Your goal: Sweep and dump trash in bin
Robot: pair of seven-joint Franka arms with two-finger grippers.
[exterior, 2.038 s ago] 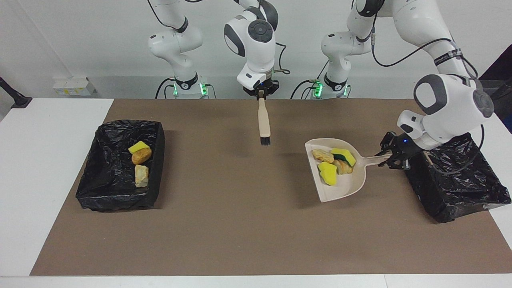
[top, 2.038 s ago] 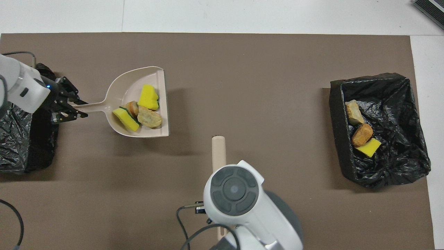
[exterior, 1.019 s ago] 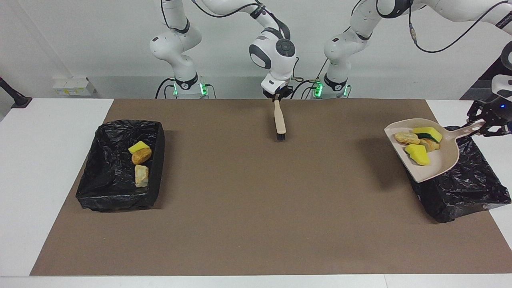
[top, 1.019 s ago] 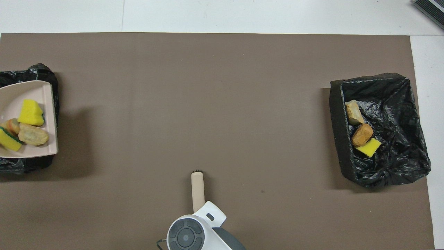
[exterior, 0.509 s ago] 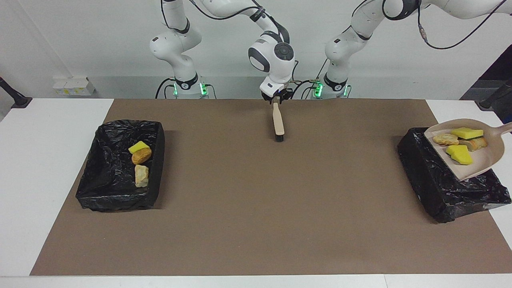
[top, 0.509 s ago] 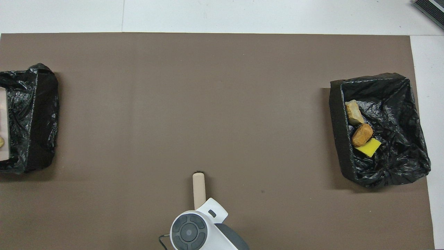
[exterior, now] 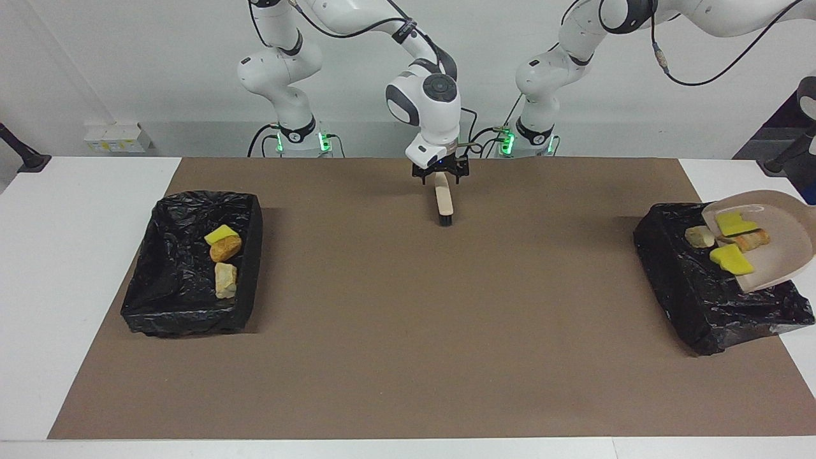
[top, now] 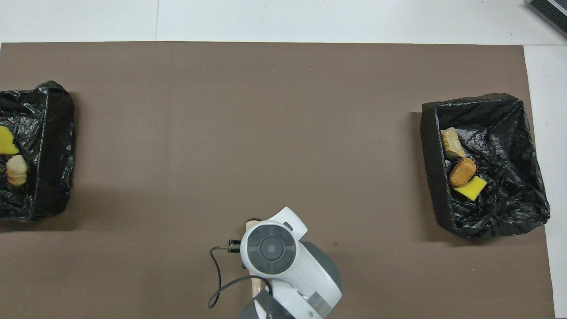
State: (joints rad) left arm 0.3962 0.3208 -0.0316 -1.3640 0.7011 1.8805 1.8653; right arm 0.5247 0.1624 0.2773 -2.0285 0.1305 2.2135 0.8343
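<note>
The beige dustpan (exterior: 774, 255) hangs tilted over the black-lined bin (exterior: 676, 280) at the left arm's end. Its handle runs out of the facing view, and my left gripper is out of view with it. Trash slides off the pan: two yellow sponge bits (exterior: 730, 259), an orange-brown lump (exterior: 751, 240) and a beige chunk (exterior: 699, 237) at the lip. Overhead, a yellow bit (top: 4, 141) and a beige chunk (top: 17, 170) show inside that bin (top: 53, 133). My right gripper (exterior: 440, 175) stands open above the handle of the brush (exterior: 444, 203), which lies on the mat.
A second black-lined bin (exterior: 197, 197) at the right arm's end holds a yellow sponge bit (exterior: 222, 234), an orange-brown lump (exterior: 225, 248) and a beige chunk (exterior: 225, 280). A brown mat (exterior: 408, 331) covers the table between the two bins.
The left arm carried the dustpan over its bin and tipped it further, so pieces slide out. The right gripper opened and let go of the brush on the mat.
</note>
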